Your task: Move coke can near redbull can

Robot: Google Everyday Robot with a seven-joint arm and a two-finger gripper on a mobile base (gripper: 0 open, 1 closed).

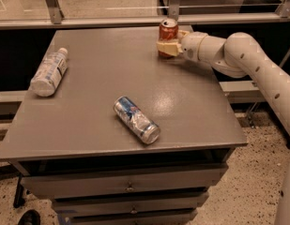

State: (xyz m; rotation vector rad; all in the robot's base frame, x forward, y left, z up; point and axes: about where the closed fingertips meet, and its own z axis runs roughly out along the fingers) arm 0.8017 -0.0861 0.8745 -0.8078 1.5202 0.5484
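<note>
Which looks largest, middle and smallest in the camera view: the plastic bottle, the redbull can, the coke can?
1. Plastic bottle and redbull can: they look alike, and the can lies nearer the camera, so no ranking.
2. Coke can: smallest, farthest back, partly covered by the hand.

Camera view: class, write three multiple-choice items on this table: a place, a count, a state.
1. Where is the coke can? A) far table edge, at the gripper B) front edge C) floor
2. How many things lie on their sides? A) one B) two C) four
3. The redbull can is: A) upright B) stacked C) lying down
Answers: 1 A, it stands at the far edge, at the gripper; 2 B, redbull can and bottle; 3 C, its side rests on the table.
</note>
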